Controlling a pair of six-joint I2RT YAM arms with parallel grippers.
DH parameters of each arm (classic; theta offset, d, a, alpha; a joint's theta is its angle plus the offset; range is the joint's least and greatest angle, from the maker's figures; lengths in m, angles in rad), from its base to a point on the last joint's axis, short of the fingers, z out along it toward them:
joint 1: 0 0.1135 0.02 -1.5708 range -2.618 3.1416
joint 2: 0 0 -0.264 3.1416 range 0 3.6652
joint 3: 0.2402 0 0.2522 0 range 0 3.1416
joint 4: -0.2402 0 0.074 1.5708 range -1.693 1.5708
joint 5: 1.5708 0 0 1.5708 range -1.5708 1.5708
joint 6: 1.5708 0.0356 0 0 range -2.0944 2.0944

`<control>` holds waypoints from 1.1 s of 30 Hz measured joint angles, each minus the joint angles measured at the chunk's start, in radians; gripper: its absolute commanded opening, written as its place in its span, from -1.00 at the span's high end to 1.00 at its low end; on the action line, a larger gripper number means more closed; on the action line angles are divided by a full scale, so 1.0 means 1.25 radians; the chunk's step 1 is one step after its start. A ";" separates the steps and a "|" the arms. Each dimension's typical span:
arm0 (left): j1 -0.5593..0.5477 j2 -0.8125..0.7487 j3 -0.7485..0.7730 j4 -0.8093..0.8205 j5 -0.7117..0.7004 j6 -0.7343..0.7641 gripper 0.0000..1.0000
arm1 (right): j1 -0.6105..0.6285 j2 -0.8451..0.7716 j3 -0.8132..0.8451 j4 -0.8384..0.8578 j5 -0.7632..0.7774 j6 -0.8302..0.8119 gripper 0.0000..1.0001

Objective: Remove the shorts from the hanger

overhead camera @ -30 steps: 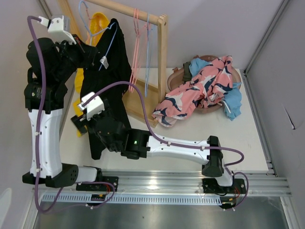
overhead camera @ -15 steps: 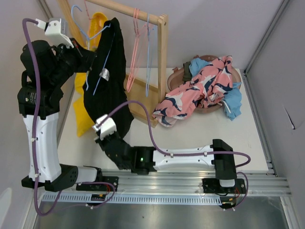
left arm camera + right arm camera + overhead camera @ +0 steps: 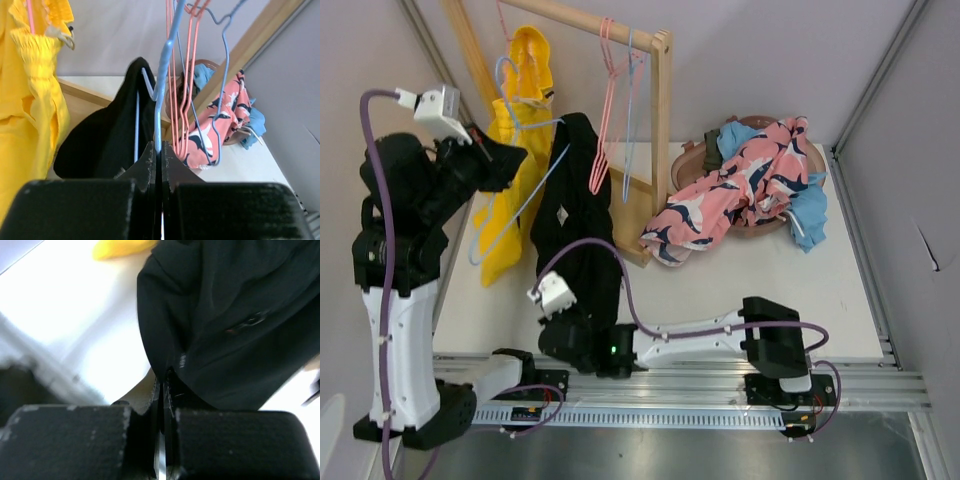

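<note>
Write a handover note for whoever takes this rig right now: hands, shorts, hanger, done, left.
Left hand: shut on the blue hanger wire, held up beside the wooden rack.
Right hand: shut on the lower edge of the black shorts, low near the front of the table.
Shorts: stretched between the two hands, top end draped over one hanger shoulder.
Done: both grips made, shorts pulled taut.
Left: finish getting the shorts onto the hanger, then put the hanger on the rack.
</note>
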 measured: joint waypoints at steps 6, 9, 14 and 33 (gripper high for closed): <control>0.000 -0.136 -0.145 0.036 0.000 -0.018 1.00 | -0.160 -0.033 0.043 0.033 -0.053 -0.056 1.00; 0.000 -0.168 -0.172 0.042 -0.007 -0.020 1.00 | -0.186 -0.078 0.045 0.041 -0.061 -0.068 1.00; 0.000 -0.184 -0.218 0.031 -0.032 -0.020 1.00 | -0.166 -0.173 -0.014 0.056 -0.082 -0.046 1.00; 0.000 -0.015 -0.111 0.096 -0.111 -0.011 1.00 | -0.135 -0.677 -0.275 -0.211 0.165 0.044 1.00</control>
